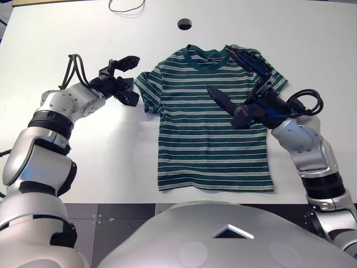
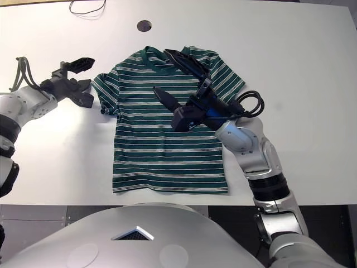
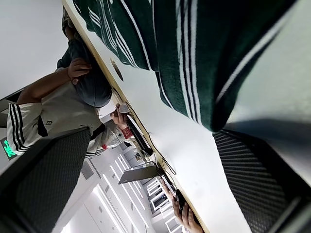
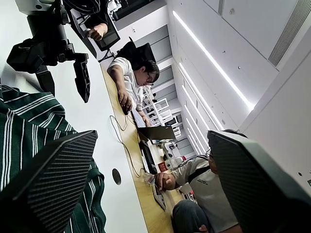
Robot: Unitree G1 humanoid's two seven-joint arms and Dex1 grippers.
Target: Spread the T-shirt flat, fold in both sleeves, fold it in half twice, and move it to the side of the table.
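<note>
On one table (image 1: 312,33) lies one T-shirt (image 1: 195,139); left claw (image 1: 134,80), right claw (image 1: 219,69) gape.

Room to pass over bare table (image 1: 323,50) either side of T-shirt (image 1: 215,139). Left gripper (image 1: 135,79), fingers spread, just beside near sleeve. Right gripper (image 1: 219,69), fingers wide apart, over shirt's right shoulder. Beyond collar: round hole (image 1: 184,24), cable loop (image 1: 127,8) at far edge.
</note>
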